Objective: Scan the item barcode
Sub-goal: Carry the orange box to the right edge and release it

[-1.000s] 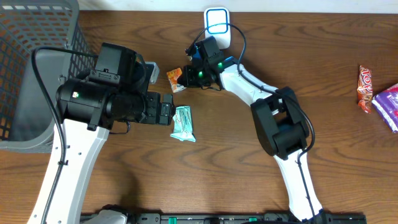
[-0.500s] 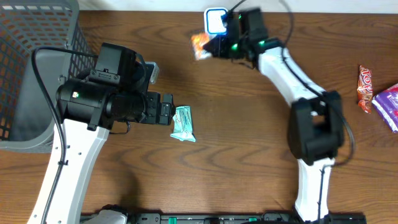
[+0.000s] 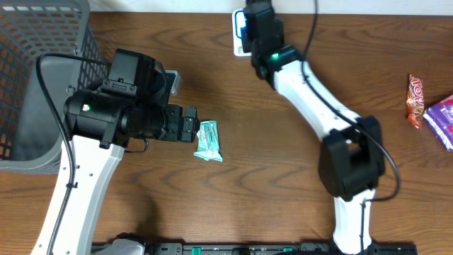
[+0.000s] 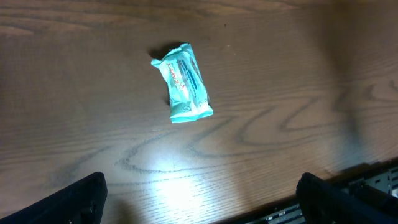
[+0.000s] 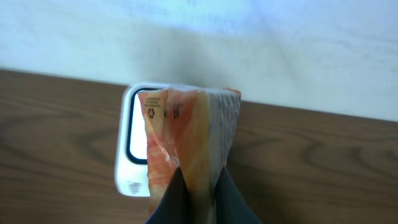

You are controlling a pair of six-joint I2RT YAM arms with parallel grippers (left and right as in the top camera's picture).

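At the back edge of the surface [image 3: 269, 142] sits your scanner [image 5: 132, 155], and the right jaws are pinching the orange packet [image 5: 193, 130] by 1 end, over its window. Turn the barcode side squarely toward that window and hold steady; you can't tell yet which face carries the code. The left jaws hang spread wide above the teal packet [image 4: 183, 90], idle.

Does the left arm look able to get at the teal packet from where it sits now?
Probably yes. The teal packet lies alone on the bare table, just ahead of the left hand, which is open. Nothing stands between them.
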